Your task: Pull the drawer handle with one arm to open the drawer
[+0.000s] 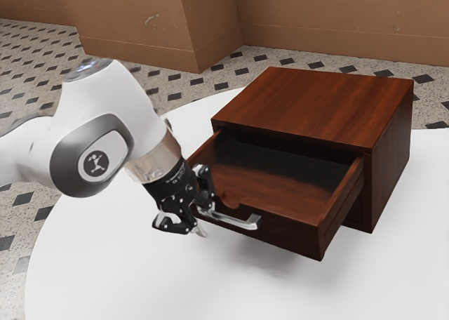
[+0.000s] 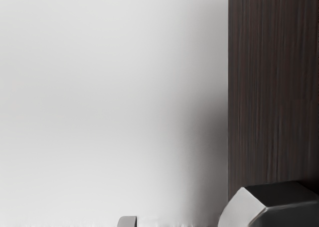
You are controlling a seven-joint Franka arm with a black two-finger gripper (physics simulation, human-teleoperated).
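The gripper (image 1: 188, 222) is pinching the end of the handle (image 1: 235, 218) nearer the exterior view's left, its fingers narrowly parted around the bar. The handle is running sideways across the front of the drawer (image 1: 280, 187), which is standing well out of the cabinet (image 1: 316, 102) on the white desk (image 1: 140, 278). The pull path is leading straight away from the cabinet, and nothing is standing in its way.
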